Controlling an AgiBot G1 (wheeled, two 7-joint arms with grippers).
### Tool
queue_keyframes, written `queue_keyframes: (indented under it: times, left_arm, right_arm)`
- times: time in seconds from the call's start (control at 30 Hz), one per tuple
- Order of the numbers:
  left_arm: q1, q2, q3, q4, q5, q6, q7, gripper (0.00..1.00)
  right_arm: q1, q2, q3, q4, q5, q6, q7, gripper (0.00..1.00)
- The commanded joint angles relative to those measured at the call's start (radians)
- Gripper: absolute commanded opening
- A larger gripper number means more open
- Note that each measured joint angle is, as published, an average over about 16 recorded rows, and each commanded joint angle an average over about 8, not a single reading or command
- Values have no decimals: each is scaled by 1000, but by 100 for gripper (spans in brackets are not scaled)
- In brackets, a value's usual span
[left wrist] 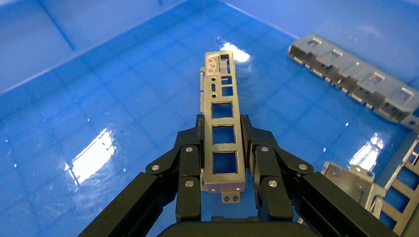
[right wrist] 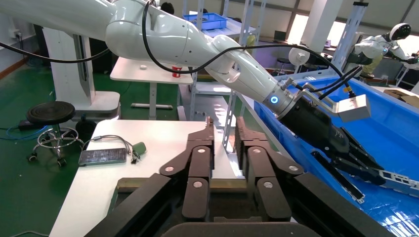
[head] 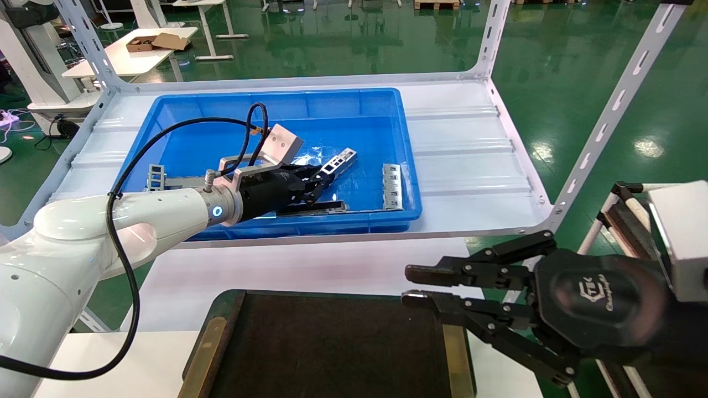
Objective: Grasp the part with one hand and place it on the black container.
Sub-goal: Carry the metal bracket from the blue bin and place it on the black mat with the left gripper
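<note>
- The left gripper (left wrist: 223, 170) has its fingers (left wrist: 189, 170) closed on the sides of the part (left wrist: 222, 133), a slim silver-grey bar with a row of square windows; the bar sticks out past the fingertips, over the floor of the blue bin (head: 182, 108).
- In the head view the part (head: 338, 161) appears raised off the bin floor, tilted, so the grasp looks done; I judge the carry and the set-down are what is left.
- The black container (head: 332, 348) lies at the near edge, well apart from the bin, with brass-yellow side rims and nothing on the surface that shows.
- The right gripper (head: 426, 284) hangs idle over the container's right corner, fingers narrow with a small gap, holding nothing.
- Other metal pieces lie in the bin: a windowed bar (head: 391, 187) by the right wall, a dark slotted bar (head: 315, 208) along the near wall, and a ladder-like piece (head: 156, 178) on the left.
- The bin sits on a white shelf (head: 464, 160) with perforated uprights; the container rests on a white worktop (head: 110, 359).
- Beyond is a glossy green workshop floor (head: 359, 38) with white tables.
</note>
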Motion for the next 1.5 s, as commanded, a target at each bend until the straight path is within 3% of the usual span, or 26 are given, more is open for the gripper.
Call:
queue_keyframes:
  times: [0.03,0.3,0.57,0.83,1.23,1.37,1.5]
  left_arm:
    - [2,0,0,-5,-8,-4,4,0]
    - [-11,-23,-39,-33,-88,105,50,0]
    - [-11,-84,-75,-69,-156,318,83,0]
    - [57,-182,-86,-180,-194,529,47,0]
    - [360,-361,-77,-592,-260,708,-120,0]
    - [491,-394,-71,-702,-267,655,-183,0]
    - [625,-407,-67,-785,-254,527,-238,0]
  right_arm:
    - [0,0,0,0,0,0,0,0]
    - [0,0,0,0,0,0,0,0]
    - [0,0,0,0,0,0,0,0]
    - [0,0,0,0,0,0,0,0]
    - [0,0,0,0,0,0,0,0]
    - [0,0,0,0,0,0,0,0]
    - [0,0,0,0,0,0,0,0]
